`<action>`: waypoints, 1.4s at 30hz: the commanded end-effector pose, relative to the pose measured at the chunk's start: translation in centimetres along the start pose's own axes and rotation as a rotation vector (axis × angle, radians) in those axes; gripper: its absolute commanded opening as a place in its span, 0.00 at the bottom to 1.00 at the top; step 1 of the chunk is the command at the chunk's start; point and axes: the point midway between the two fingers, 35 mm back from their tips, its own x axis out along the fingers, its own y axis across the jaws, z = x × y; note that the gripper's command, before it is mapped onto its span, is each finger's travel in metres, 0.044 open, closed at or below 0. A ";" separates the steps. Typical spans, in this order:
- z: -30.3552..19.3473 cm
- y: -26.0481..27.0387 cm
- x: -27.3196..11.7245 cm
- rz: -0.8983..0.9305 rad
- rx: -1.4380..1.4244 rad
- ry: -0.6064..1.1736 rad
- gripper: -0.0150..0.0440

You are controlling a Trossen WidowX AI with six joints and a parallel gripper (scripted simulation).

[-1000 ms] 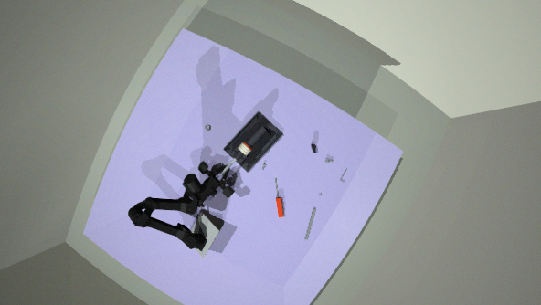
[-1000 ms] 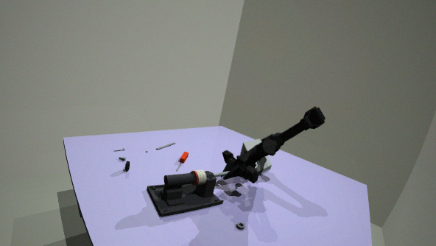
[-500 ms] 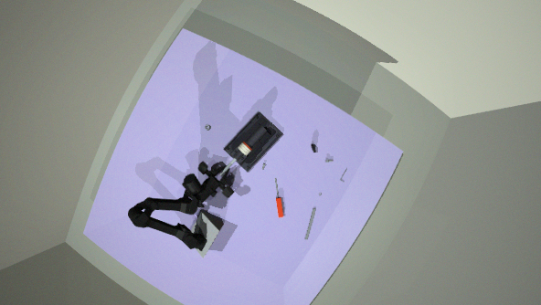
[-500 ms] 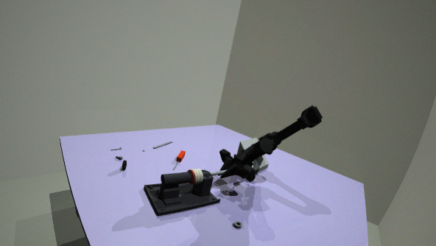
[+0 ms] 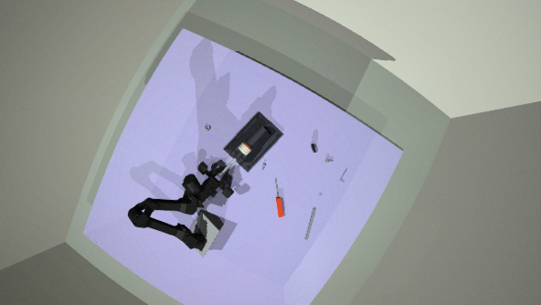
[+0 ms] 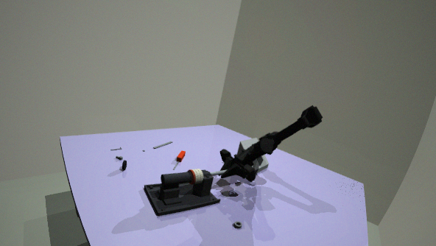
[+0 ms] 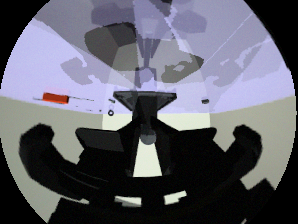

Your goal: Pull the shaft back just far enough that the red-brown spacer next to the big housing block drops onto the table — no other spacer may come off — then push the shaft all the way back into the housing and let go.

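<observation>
Clamped on the pale shaft (image 5: 229, 166) (image 6: 218, 172), gripper (image 5: 221, 175) (image 6: 227, 171) (image 7: 147, 137) closed around its outer end! Red-brown spacer (image 5: 247, 145) (image 6: 191, 177) up between the housing block (image 5: 261, 132) (image 6: 174, 178) and the cream spacers (image 5: 244, 150) (image 6: 198, 176), not down on the table (image 5: 256, 237) (image 6: 294, 225) (image 7: 30, 70). Running, in the exterior view, from the smaller support block (image 6: 202, 185) rightward to the claw. Lying on the far side there, left of the arm (image 5: 166, 205) (image 6: 285, 133): an orange-handled screwdriver (image 5: 280, 206) (image 6: 180, 156) (image 7: 55, 98).
</observation>
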 end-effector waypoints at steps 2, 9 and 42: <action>0.0 -0.1 -0.1 -0.004 0.003 -0.002 0.25; 0.1 -0.1 -0.2 -0.004 0.003 -0.002 0.25; 0.3 -0.1 -0.4 -0.003 0.004 -0.002 0.25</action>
